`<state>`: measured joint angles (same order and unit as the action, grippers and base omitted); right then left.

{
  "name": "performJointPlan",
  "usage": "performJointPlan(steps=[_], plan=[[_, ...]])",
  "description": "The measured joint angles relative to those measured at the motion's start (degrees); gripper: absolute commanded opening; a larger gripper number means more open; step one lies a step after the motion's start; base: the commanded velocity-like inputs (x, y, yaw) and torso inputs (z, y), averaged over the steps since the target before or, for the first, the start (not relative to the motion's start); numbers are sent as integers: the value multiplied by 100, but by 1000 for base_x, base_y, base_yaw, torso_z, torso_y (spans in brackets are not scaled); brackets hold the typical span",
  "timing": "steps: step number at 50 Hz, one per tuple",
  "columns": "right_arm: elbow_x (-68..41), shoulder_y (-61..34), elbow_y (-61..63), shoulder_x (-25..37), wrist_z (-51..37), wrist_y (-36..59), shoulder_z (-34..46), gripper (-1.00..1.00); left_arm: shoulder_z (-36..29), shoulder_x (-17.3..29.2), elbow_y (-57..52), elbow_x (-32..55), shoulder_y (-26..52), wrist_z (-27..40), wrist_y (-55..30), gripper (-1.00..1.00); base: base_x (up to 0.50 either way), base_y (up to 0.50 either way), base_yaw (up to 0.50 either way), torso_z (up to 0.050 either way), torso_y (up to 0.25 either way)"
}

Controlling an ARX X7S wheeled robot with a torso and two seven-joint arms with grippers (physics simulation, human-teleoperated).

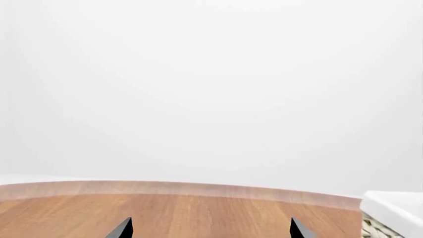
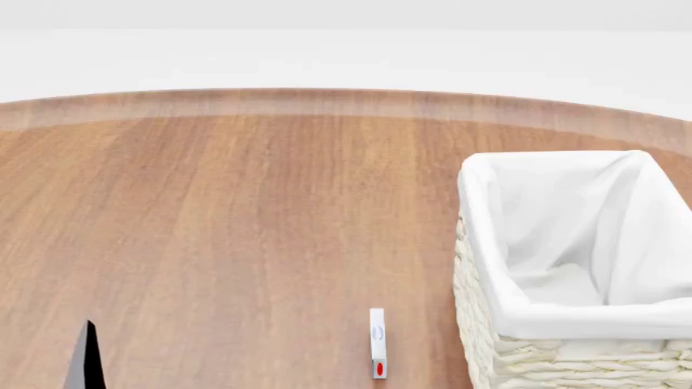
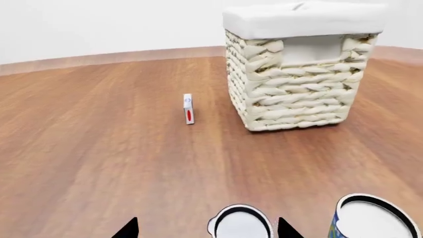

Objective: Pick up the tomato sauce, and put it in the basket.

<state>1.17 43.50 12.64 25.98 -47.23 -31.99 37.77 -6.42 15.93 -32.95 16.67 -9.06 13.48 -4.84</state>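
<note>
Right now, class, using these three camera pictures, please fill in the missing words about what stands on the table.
1. The basket is lined with a ____ cloth.
2. The table is made of ____.
3. The small flat box beside the basket carries a ____ oval mark.
4. In the head view the basket holds ____ cans.

Missing words: white; wood; red; no

Only dark, near-black pointed fingertips show: left end effector (image 1: 211,229), right end effector (image 3: 206,229).
</note>
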Motion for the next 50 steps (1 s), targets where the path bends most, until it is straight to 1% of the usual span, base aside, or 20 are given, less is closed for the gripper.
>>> performJointPlan(steps=[8,17,25,50], plan=[[-71,-61,-180,129,-271,-208,132,100,-36,18,20,14,18,15,14,100,0,0,0,0,0],[-349,-269,-560,169,-349,-432,242,100,-61,34,60,26,43,34,28,100,0,0,0,0,0],[-673,-504,-892,171,-262,-546,332,100,-63,49,112,49,59,44,56,100,0,0,0,0,0],[-1613,-1251,-1784,29,270,-464,507,100,-109,86,227,57,43,85,143,100,0,0,0,0,0]])
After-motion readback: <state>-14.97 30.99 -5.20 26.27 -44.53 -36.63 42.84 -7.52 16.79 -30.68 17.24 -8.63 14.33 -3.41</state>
